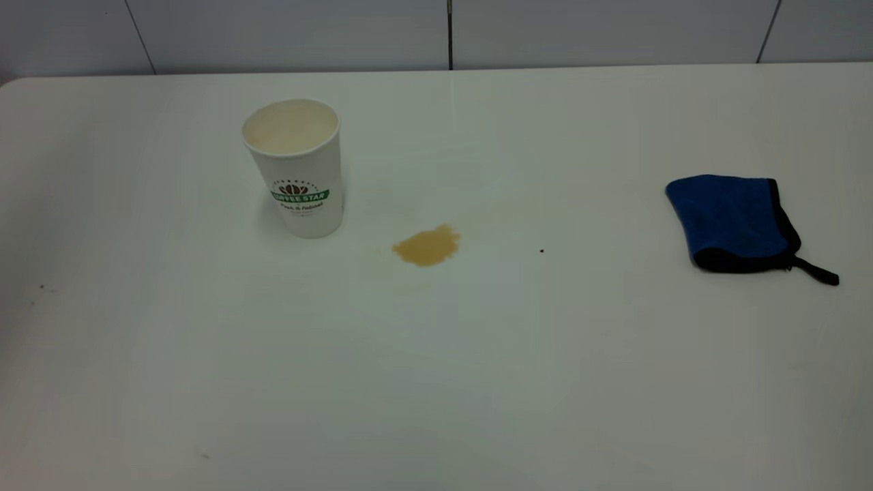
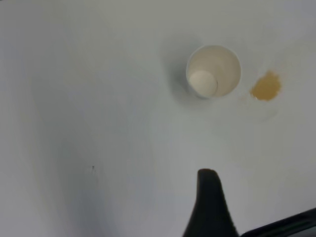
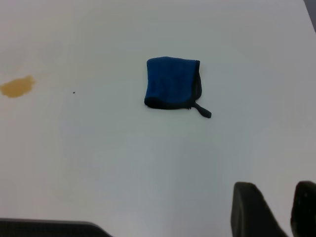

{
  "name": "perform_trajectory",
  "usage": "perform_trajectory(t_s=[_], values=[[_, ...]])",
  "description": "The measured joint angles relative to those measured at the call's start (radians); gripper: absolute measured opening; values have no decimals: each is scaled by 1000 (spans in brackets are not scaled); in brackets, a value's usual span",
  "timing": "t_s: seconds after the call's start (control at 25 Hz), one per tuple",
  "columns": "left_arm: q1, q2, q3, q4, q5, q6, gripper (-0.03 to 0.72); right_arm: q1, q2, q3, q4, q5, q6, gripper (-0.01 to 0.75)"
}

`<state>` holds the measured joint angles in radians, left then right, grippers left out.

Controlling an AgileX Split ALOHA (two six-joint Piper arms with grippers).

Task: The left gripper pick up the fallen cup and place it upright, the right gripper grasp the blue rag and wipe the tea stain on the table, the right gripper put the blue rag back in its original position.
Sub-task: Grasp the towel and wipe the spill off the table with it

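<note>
The cup [image 1: 294, 167] stands upright on the white table [image 1: 436, 382], left of centre, with the logo facing the exterior camera. The tan tea stain [image 1: 427, 245] lies just right of the cup. The blue rag [image 1: 733, 221] lies folded at the right, its strap trailing toward the front right. Neither arm shows in the exterior view. My left gripper [image 2: 261, 190] is high above the table, well back from the cup [image 2: 213, 71] and stain [image 2: 266, 86]; one finger [image 2: 210, 202] shows, with bare table beside it. My right gripper [image 3: 275, 190] is open and empty, well back from the rag [image 3: 172, 82].
A tiny black speck [image 1: 541, 250] lies between the stain and the rag. A tiled wall [image 1: 450, 34] runs behind the table's far edge. A few small dark marks [image 1: 42, 288] sit near the left edge.
</note>
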<state>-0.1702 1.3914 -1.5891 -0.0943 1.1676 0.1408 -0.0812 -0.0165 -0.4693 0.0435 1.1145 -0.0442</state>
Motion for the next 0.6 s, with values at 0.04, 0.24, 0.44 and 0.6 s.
perform_trajectory(t_s=[0.04, 0.24, 0.44, 0.6], values=[[0, -37, 39, 1, 0, -3, 569, 0, 0, 0, 0, 0, 0, 238], [0, -230, 249, 1, 0, -10, 568, 0, 0, 0, 0, 0, 0, 238], [0, -424, 399, 2, 0, -17, 568, 0, 0, 0, 0, 0, 0, 238], [0, -568, 504, 2, 0, -67, 568, 0, 0, 0, 0, 0, 0, 238]])
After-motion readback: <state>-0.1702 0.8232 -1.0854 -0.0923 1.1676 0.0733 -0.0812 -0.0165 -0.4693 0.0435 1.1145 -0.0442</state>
